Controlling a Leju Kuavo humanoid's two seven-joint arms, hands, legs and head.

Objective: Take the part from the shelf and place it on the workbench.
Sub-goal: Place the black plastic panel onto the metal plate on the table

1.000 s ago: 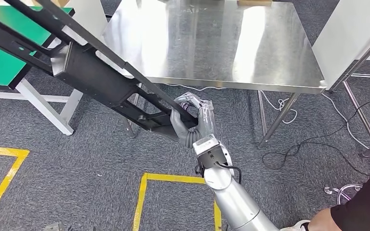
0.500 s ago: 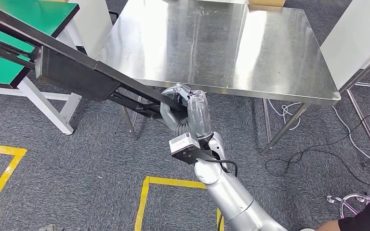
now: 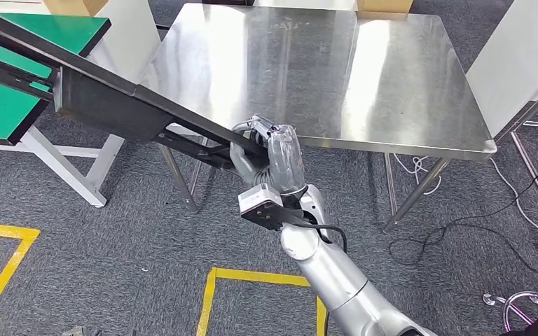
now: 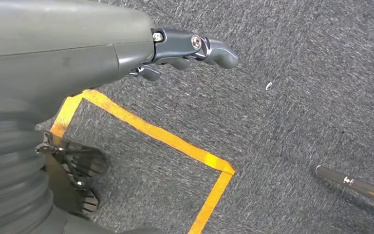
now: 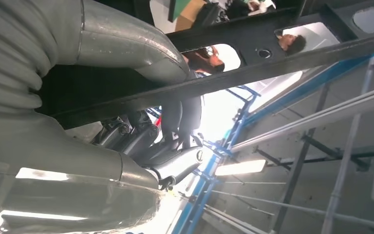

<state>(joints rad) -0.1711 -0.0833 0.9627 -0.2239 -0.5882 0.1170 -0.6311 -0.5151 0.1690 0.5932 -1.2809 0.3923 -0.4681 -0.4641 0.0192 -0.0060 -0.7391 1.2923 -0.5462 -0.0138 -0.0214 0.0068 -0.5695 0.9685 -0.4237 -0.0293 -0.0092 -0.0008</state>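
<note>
Right hand (image 3: 270,157) grips the long black part (image 3: 112,105) by its near end, just before the desk (image 3: 392,84), ready for placing.

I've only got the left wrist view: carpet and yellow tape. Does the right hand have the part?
Observer: Yes, the right hand grips one end of the long black part.
Operator: Is it over the workbench?
Observer: Barely. The hand is at the near edge of the workbench, and most of the part juts out to the left, towards a green table.
Operator: Anything on the workbench?
Observer: A cardboard box at its far edge.
</note>
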